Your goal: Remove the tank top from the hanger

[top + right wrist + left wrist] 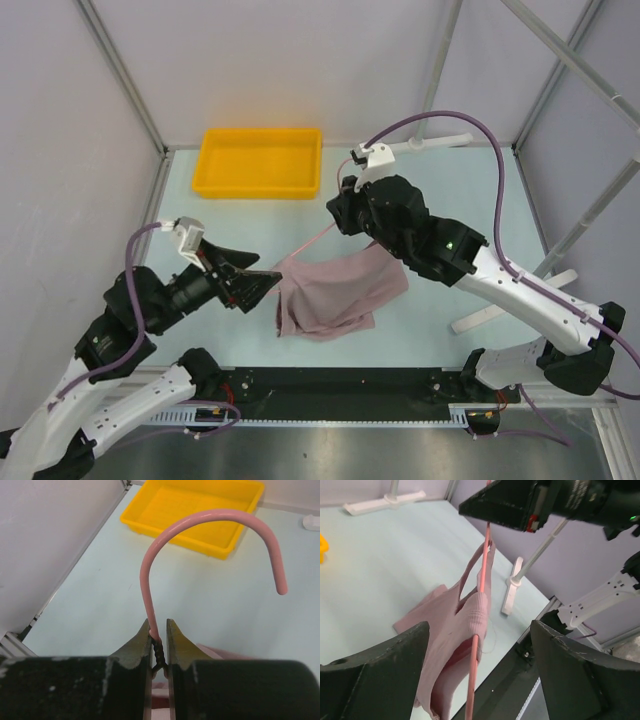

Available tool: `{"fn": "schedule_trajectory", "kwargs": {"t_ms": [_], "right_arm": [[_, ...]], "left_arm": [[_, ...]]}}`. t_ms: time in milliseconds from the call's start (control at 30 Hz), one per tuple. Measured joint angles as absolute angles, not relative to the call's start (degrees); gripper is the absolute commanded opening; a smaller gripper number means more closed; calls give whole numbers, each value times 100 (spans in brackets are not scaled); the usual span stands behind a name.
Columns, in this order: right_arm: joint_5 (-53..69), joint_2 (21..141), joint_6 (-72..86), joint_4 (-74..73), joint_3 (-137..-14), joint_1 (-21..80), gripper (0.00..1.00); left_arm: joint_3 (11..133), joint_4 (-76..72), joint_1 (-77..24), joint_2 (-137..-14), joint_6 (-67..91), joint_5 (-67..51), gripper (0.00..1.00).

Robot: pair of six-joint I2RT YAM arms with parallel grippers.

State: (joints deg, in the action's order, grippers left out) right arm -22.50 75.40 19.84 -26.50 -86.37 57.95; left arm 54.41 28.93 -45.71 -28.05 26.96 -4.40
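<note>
The right gripper is clamped on the twisted neck of the hanger, just under the hook, and holds it up over the middle of the table. The tank top hangs from the wire, its lower part slumped on the table. The left gripper waits just left of the cloth, its jaws apart. It should pinch the near strap alone, not the wire, then draw the cloth down and left off the hanger's shoulder while the right holds steady.
</note>
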Motion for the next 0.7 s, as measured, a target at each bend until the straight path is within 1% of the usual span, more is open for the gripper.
{"fn": "schedule_trajectory", "kwargs": {"t_ms": [233, 267, 300, 333, 367, 433, 500, 533, 567, 600, 633, 700], "right_arm": [[-2467, 7485, 1815, -2808, -8608, 5800, 0], [-2473, 7463, 1791, -2847, -8604, 5798, 0], [-2458, 7422, 1743, -2867, -8584, 5789, 0], [-2432, 7380, 1702, -2869, -8560, 5784, 0], [-2327, 7308, 1636, -2862, -8506, 5763, 0], [-2032, 7120, 1496, -2869, -8381, 5712, 0], [-1584, 6901, 1374, -2871, -8259, 5636, 0], [-1332, 6772, 1321, -2884, -8202, 5568, 0], [-1096, 6639, 1278, -2899, -8143, 5492, 0], [-897, 6528, 1243, -2930, -8114, 5424, 0], [-589, 6361, 1181, -2941, -8058, 5306, 0], [-95, 6064, 1074, -2978, -7961, 5146, 0]], "left_arm": [[5841, 2969, -4571, -2486, 2705, -405, 77], [5872, 2969, -4571, -2480, 2707, -410, 74], [5883, 2971, -4571, -2480, 2703, -425, 67], [5885, 2974, -4571, -2482, 2698, -447, 63], [5885, 2978, -4571, -2486, 2692, -475, 57], [5896, 2974, -4571, -2526, 2637, -589, 53], [5920, 2963, -4571, -2626, 2491, -838, 46], [5935, 2961, -4571, -2698, 2429, -998, 45], [5948, 2950, -4571, -2783, 2375, -1155, 47], [5951, 2932, -4571, -2856, 2324, -1284, 51], [5948, 2902, -4571, -2963, 2265, -1527, 59], [5916, 2735, -4569, -3138, 2202, -1988, 63]]}}
